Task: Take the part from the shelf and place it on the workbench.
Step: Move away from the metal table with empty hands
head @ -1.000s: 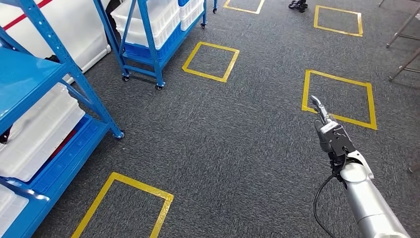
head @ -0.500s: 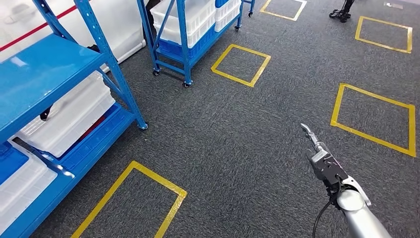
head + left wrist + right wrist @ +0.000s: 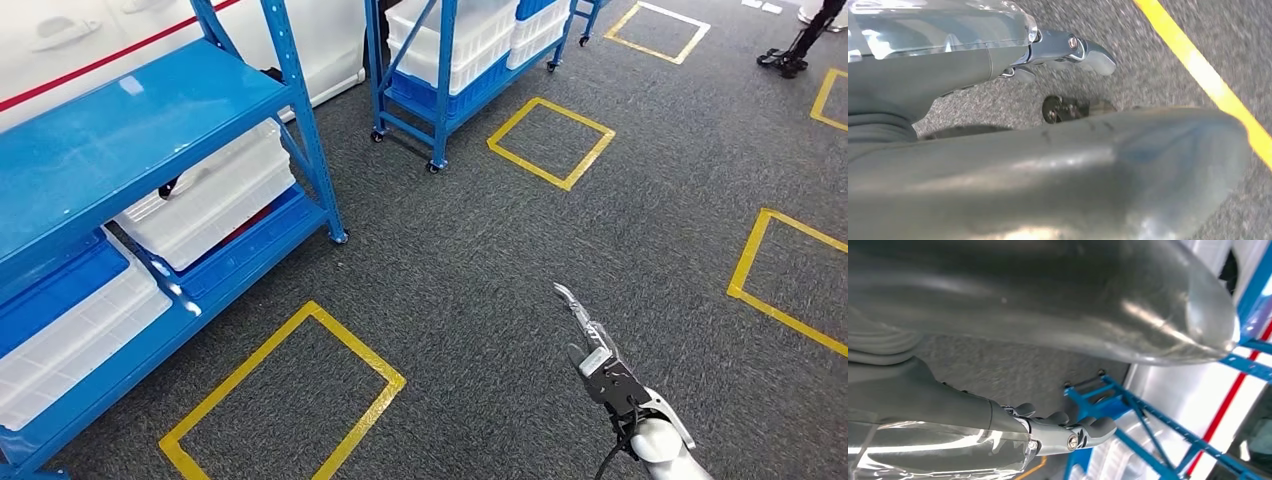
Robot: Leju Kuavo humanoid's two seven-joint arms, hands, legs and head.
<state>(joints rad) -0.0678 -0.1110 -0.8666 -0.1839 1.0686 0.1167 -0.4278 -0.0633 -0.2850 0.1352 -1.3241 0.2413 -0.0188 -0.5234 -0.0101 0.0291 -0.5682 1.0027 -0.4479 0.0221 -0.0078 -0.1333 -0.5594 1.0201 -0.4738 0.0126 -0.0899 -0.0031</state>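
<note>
Head view. The part cannot be picked out among what the shelf holds. The shelf [image 3: 150, 110], a blue steel rack, stands at the left of the scene; its upper board is bare blue, and white bins [image 3: 215, 195] sit on the lower levels, one beside a blue bin [image 3: 60, 285]. A second rack [image 3: 440, 60], also blue and on castors, stands farther off with more white bins stacked in it.

The right hand [image 3: 597, 355] reaches forward over the grey carpet [image 3: 480, 240], well apart from the shelf, its fingers stretched out straight and holding nothing. In the right wrist view the right hand [image 3: 1058, 432] shows slightly bent fingers with the thumb set apart from them, nothing between, and the blue rack frame [image 3: 1128, 405] beyond.

In the left wrist view the left hand [image 3: 1063, 50] hangs over the carpet, fingers extended and apart from the thumb, holding nothing; a strip of yellow tape [image 3: 1198, 70] crosses the floor beside it.

Yellow tape squares [image 3: 285, 400] mark the carpet, one just in front of the shelf
</note>
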